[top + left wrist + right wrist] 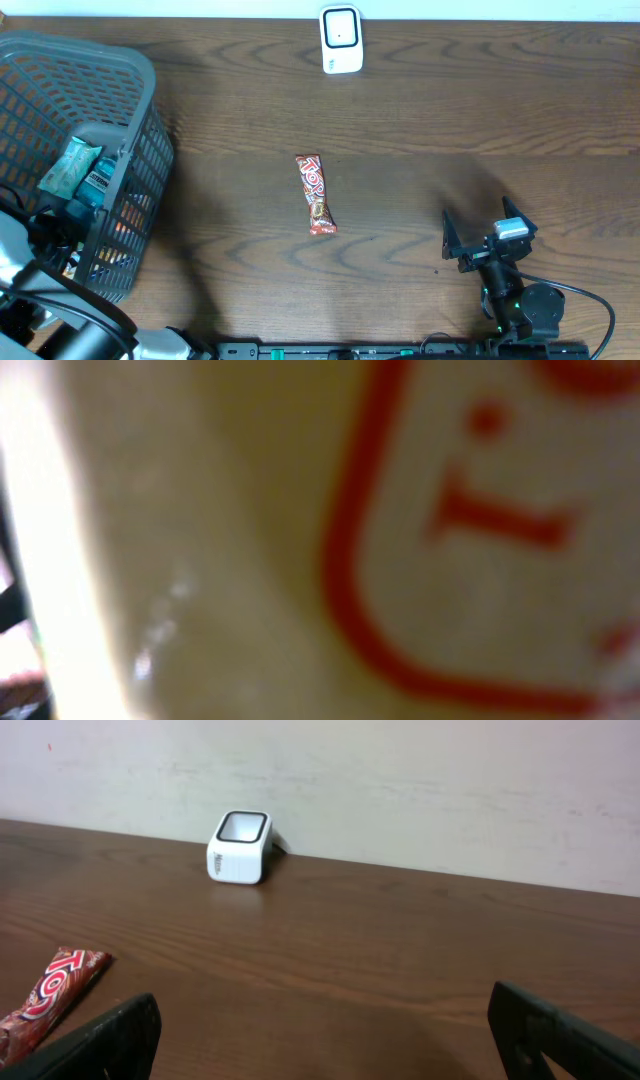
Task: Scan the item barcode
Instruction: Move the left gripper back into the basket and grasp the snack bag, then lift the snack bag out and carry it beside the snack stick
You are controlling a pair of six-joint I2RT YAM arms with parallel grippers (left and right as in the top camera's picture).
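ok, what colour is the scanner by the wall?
The scanner is white with a black-rimmed window on top; the right wrist view shows it best.

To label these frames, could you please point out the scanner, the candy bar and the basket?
scanner [341, 38], overhead view, its middle.
candy bar [315, 193], overhead view, wrapper middle.
basket [145, 200], overhead view, right wall.

Shop checkout: barcode scanner, shopping basket

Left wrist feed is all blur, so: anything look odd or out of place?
Only that view: a cream pack with red print fills it, too close to focus. The candy bar lies alone mid-table, outside the basket. Nothing spilled.
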